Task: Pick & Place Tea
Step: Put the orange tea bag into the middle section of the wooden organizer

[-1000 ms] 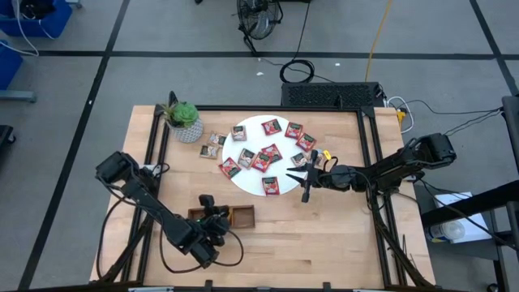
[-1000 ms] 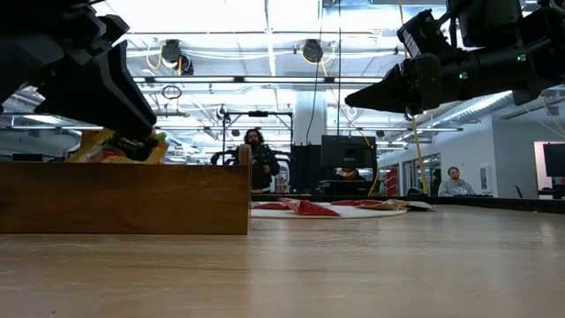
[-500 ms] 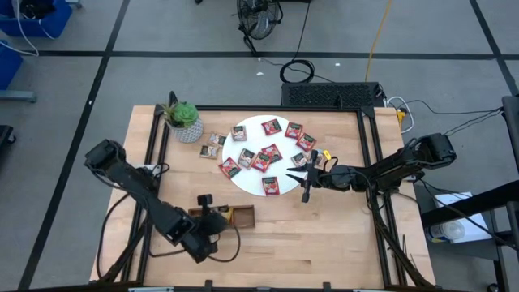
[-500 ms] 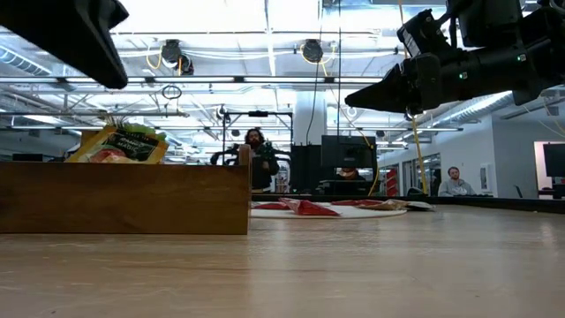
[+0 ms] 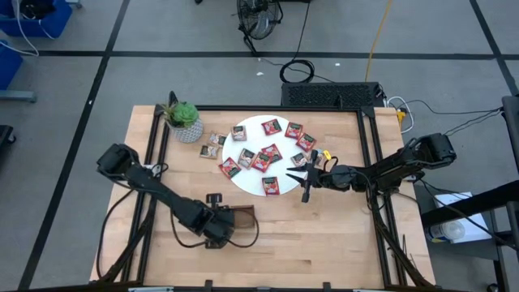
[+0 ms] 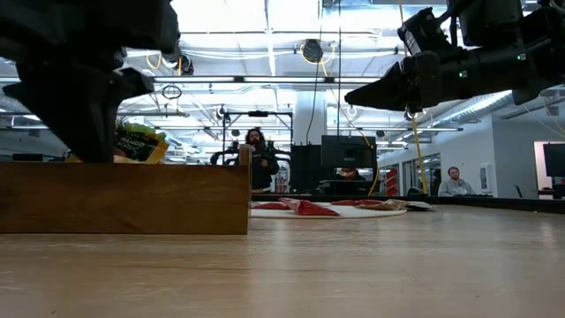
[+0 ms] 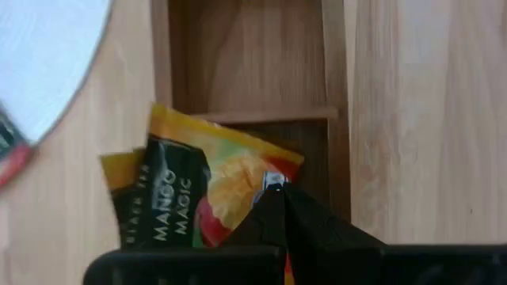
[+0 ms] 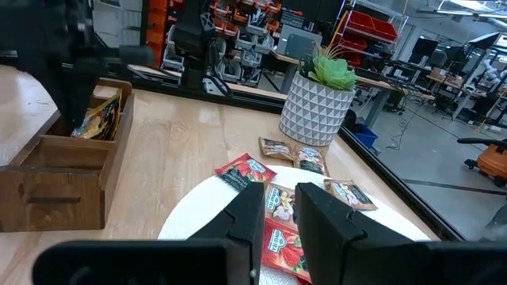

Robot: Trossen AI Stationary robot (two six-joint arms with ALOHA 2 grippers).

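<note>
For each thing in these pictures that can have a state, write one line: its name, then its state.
Left hand: shut, empty, over the tray.
Right hand: hovering at the disc's edge, nothing held.
Yellow sachets: leaning in the tray.
Tray: one compartment filled, the next one bare.
Disc: bearing several red sachets, lying flat.
Plant: upright.

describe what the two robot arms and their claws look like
Both arms are dark, near black, built of slim jointed segments with bulkier housings at the base joints. The left claw and right claw each end in two narrow, tapering black fingers. Black cable loops beside the left arm.
</note>
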